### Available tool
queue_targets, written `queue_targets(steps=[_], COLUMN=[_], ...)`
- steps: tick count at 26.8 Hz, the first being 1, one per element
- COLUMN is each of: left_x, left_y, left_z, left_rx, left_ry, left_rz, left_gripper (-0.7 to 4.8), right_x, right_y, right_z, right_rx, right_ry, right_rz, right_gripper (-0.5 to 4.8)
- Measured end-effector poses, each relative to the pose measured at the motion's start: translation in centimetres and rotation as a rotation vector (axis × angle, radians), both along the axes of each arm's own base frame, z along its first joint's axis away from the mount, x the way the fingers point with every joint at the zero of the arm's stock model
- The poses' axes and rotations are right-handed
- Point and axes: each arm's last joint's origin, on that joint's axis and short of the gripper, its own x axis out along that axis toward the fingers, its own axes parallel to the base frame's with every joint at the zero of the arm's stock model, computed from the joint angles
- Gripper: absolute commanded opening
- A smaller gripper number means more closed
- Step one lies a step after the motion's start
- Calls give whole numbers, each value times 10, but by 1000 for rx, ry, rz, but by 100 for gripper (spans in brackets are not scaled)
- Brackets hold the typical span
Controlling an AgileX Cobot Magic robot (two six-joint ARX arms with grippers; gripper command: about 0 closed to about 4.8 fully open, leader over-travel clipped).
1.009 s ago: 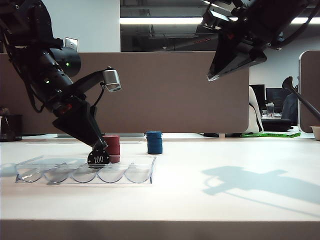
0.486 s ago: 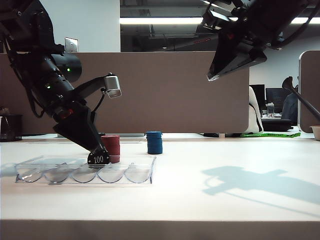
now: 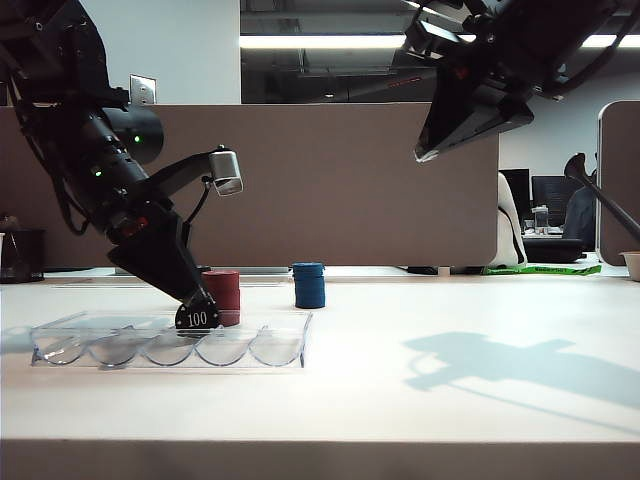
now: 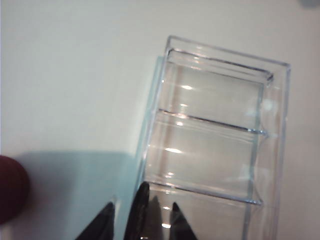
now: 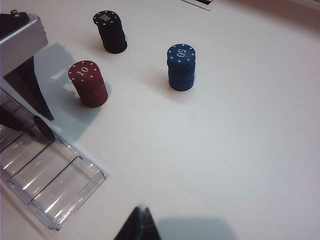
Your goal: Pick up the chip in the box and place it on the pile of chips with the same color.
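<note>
Left gripper point(image 3: 197, 303): leaning down over the left end of the counter point(image 3: 420, 400), its fingers point(image 4: 106, 219) narrowing slightly from a second ago around the round black poker chip marked "100" point(image 3: 197, 318). The chip is standing on edge between the tips in the long clear plastic grooved box point(image 3: 170, 342); whether the grip is firm yet, I cannot tell.

Right gripper point(image 3: 428, 152): hanging high at the upper right, idling; fingers shut on nothing.

Short black stack of chips point(image 5: 112, 32): waiting at the far side behind the red stack point(image 5: 89, 83), with the blue stack point(image 5: 180, 67) to the right.

Judgement: the pick is only now being secured.
</note>
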Motion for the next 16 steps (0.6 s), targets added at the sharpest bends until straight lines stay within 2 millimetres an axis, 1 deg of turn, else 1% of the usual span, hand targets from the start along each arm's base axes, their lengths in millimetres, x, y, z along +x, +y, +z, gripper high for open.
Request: queue_targets(steps=[1, 2, 8, 11, 16], left_x=[0, 0, 0, 0, 0], left_y=[0, 0, 0, 0, 0], left_z=[0, 0, 0, 0, 0], left_rx=[0, 0, 0, 2, 2], left_ry=[0, 0, 12, 16, 21], left_rz=[0, 0, 16, 21, 28], left_gripper=[117, 105, 105, 77, 77], right_x=[0, 0, 0, 0, 0], right_y=[0, 0, 0, 0, 0], right_z=[0, 0, 0, 0, 0], right_rx=[0, 0, 0, 0, 0], right_ry=[0, 0, 0, 0, 0], right_rz=[0, 0, 0, 0, 0], right_gripper=[-6, -6, -6, -6, -6])
